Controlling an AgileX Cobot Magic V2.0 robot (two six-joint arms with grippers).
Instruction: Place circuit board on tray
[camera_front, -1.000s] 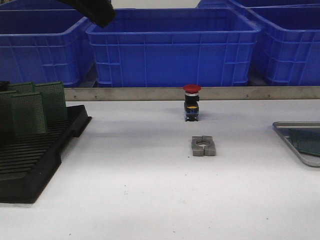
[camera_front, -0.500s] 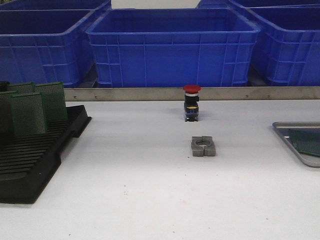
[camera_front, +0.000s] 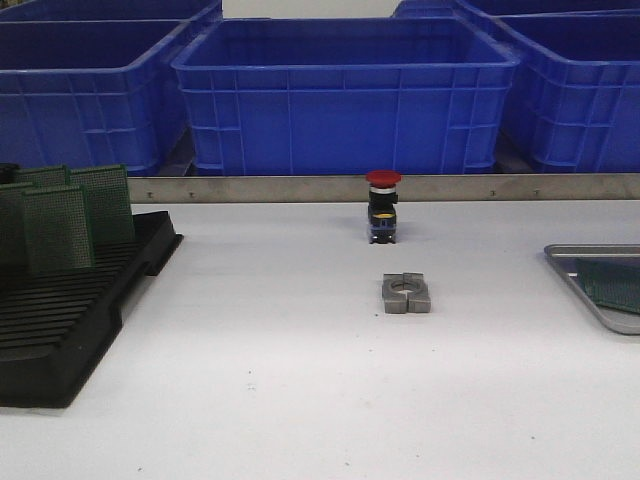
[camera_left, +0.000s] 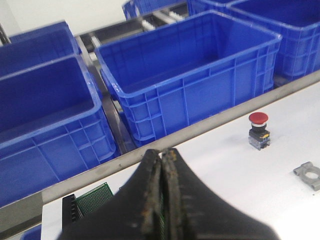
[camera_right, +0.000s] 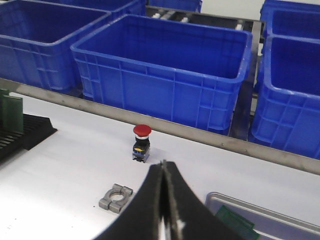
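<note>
Both sets of jaws pressed together and empty: the left gripper (camera_left: 161, 160) hangs high with its fingers meeting in a thin seam, and the right gripper (camera_right: 164, 172) shows the same closed seam. Neither arm appears in the front view now; a second ago a dark piece of arm hung at about eleven o'clock in that view, half a second ago it was gone, and nothing on the table has shifted since. A green circuit board (camera_front: 612, 282) lies flat inside the grey tray (camera_front: 590, 303) at three o'clock of the front view, cut off by the picture's edge; the right wrist view shows a corner of the same board (camera_right: 235, 220) within the tray's rim (camera_right: 260, 210), just beside that arm's fingers. Read from this, the placing looks done for that board and the arms look pulled back clear of the work. More green boards (camera_front: 70, 215) stand upright in the black slotted rack (camera_front: 70, 320) at nine o'clock, so another fetch may be due if the job runs on. At the centre of the table sits a grey split clamp block (camera_front: 406, 293), with a red-capped push button (camera_front: 383, 205) beyond it toward twelve o'clock, well apart from rack and tray. Blue crates (camera_front: 345, 95) line the far side behind a metal rail (camera_front: 300, 188)
</note>
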